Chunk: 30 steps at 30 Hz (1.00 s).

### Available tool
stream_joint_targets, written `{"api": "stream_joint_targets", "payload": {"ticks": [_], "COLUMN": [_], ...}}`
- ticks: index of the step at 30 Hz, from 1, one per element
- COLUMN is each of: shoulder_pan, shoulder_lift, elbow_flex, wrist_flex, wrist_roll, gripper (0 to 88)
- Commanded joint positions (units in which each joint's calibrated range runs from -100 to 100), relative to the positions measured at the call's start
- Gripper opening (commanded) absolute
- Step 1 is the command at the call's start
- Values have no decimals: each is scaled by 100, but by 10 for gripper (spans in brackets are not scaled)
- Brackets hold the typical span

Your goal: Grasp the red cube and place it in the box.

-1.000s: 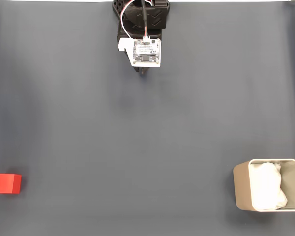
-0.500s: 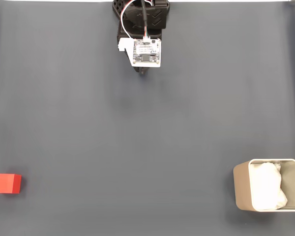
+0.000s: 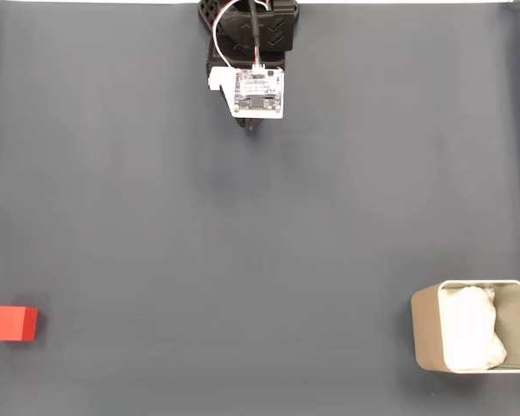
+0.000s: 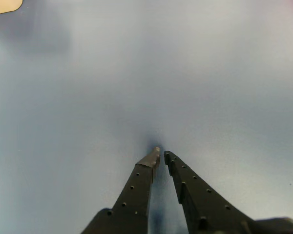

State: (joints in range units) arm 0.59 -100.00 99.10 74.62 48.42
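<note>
The red cube [image 3: 13, 323] lies on the dark mat near the left edge of the fixed view, low down. The box [image 3: 426, 334], beige with white lining inside, stands at the lower right. The arm [image 3: 253, 61] is folded at the top centre, far from both, its white circuit board facing up. In the wrist view my gripper [image 4: 161, 155] points down at bare mat, its two black fingers [image 4: 136, 190] nearly touching at the tips with nothing between them. A beige corner of the box [image 4: 2, 5] shows at the top left of that view.
The dark grey mat [image 3: 260, 243] covers the whole table between the arm, the cube and the box. A pale strip of table edge runs along the top of the fixed view.
</note>
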Motion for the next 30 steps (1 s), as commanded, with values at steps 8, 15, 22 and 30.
{"api": "stream_joint_targets", "payload": {"ticks": [8,15,22,30], "shoulder_pan": [-24,-45,-52,-31], "shoulder_lift": [0,43,832,2383], "elbow_flex": [72,8,-694,-2537], "wrist_flex": [-643,-1913,-2651,-2987], "wrist_roll": [-10,24,98,112], "gripper": [0,0,0,0]}}
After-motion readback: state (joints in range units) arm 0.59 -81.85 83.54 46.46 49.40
